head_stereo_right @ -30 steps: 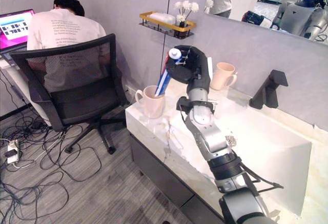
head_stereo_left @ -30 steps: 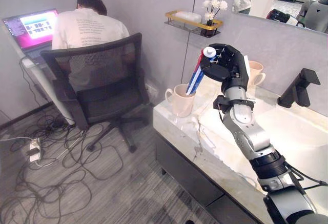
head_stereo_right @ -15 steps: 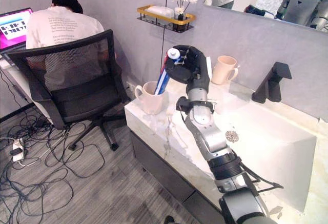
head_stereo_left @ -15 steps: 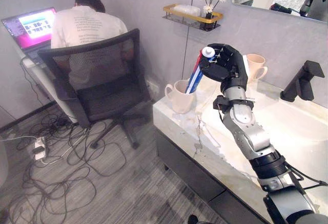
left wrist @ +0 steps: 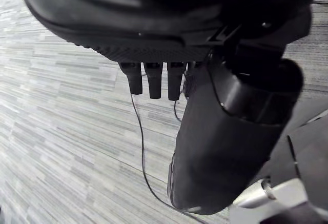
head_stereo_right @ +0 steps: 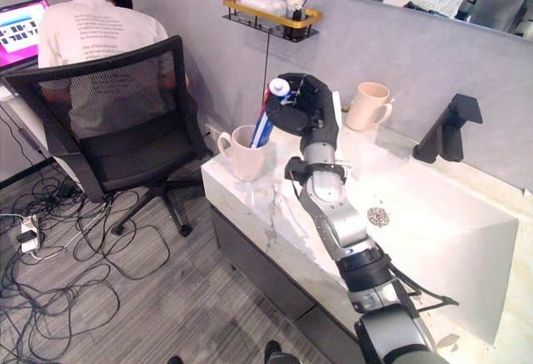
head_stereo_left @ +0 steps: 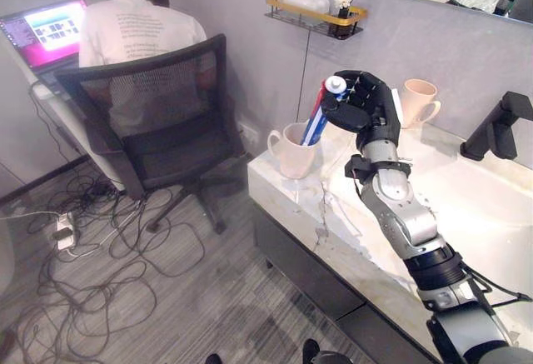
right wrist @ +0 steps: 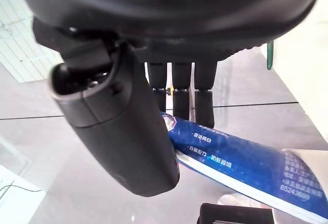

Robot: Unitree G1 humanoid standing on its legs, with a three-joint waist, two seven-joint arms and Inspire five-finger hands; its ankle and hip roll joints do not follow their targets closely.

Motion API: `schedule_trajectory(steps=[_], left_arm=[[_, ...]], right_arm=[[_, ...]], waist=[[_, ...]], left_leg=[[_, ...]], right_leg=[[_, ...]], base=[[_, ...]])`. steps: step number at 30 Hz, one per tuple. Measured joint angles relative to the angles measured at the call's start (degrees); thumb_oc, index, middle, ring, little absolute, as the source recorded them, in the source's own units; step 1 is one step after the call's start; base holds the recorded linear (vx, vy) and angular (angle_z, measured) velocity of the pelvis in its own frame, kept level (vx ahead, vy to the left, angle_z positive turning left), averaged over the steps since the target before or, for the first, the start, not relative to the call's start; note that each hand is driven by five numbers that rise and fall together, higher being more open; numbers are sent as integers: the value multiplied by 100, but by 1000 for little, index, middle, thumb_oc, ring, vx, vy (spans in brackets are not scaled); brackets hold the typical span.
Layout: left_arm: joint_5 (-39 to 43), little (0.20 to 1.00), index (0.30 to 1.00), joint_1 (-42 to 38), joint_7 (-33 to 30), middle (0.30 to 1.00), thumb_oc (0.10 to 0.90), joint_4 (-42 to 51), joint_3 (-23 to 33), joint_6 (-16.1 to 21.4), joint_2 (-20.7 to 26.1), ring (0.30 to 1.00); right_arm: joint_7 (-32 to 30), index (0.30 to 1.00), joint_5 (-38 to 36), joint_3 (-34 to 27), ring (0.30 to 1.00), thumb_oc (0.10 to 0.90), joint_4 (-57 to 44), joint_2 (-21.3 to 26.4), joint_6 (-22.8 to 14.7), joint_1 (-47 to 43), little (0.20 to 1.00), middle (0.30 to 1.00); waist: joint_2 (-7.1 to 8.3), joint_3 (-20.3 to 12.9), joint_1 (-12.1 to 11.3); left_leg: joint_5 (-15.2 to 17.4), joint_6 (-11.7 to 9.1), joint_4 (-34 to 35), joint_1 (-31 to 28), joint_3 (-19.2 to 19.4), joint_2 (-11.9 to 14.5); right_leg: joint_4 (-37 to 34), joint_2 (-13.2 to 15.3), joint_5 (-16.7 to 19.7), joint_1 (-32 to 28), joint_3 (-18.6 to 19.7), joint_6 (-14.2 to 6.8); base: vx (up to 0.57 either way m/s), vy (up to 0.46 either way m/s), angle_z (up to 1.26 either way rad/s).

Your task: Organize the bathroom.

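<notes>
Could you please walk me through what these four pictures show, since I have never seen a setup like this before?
This is a humanoid robot with two arms, each ending in a dark hand with fingers. Two pictures come from a stereo camera on its head, looking down at a bathroom counter. The other two come from cameras on its wrists, looking along each hand.

In the head views, the right hand is curled round a blue, red and white toothpaste tube, whose lower end stands in a cream mug at the counter's corner. The right wrist view shows the same tube past the thumb and fingers. A second mug stands by the wall, with a black tap beyond the basin.

The left hand hangs over the grey floor, fingers relaxed, holding nothing. A person sits in an office chair at a laptop.
</notes>
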State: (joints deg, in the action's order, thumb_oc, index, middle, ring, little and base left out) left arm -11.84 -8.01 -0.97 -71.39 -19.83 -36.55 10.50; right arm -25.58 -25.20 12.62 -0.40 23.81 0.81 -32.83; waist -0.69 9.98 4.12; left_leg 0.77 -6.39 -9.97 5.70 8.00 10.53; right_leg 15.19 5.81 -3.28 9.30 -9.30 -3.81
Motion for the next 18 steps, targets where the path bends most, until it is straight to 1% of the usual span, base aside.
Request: schedule_trajectory(steps=[4, 8, 11, 13, 15, 18], left_arm=[[2, 900, 900, -98, 3, 900, 800, -7, -1, -3, 4, 900], [0, 900, 900, -120, 25, 900, 800, -7, -1, -1, 7, 900], [0, 900, 900, -122, 65, 900, 800, -7, 0, 8, 18, 900], [0, 900, 900, -160, 77, 900, 800, -5, 0, 16, 21, 900], [0, 900, 900, -164, 88, 900, 800, -8, 0, 17, 22, 900], [-1, 900, 900, -175, 89, 900, 800, -8, -1, 19, 25, 900]], right_arm=[[1, 300, 0, 1, 300, 400, 0, -3, 0, -9, 300, 300], [23, 300, -5, 46, 300, 400, 0, -46, 0, -9, 300, 300], [28, 300, -5, 39, 300, 400, 0, -170, 0, -16, 300, 300], [27, 300, -4, 41, 300, 400, 0, -185, 0, -38, 300, 300], [28, 314, 0, 41, 314, 409, 0, -188, 0, -76, 314, 314], [26, 387, 5, 43, 387, 458, 0, -210, 0, -97, 387, 387]], waist=[[30, 75, -81], [35, 119, -94], [40, 213, -90], [42, 231, -91], [41, 239, -93], [44, 289, -93]], left_leg=[[39, 4, -147, 130, -23, 4], [64, 8, -233, 195, -48, 5], [119, 6, -339, 205, -51, 2], [180, 14, -481, 317, -59, 5], [190, 10, -537, 390, -61, 5], [226, 16, -597, 416, -67, 5]], right_leg=[[146, 14, -52, 128, 7, 13], [215, 22, -82, 182, 4, 17], [345, 51, -162, 199, 11, 50], [474, 70, -206, 300, 22, 55], [521, 77, -208, 370, 30, 51], [584, 97, -254, 377, 30, 55]], base=[[-15, 28, 1], [-16, 46, 1], [-36, 44, 0], [-43, 33, 0], [-38, 16, 0], [-47, -3, 1]])
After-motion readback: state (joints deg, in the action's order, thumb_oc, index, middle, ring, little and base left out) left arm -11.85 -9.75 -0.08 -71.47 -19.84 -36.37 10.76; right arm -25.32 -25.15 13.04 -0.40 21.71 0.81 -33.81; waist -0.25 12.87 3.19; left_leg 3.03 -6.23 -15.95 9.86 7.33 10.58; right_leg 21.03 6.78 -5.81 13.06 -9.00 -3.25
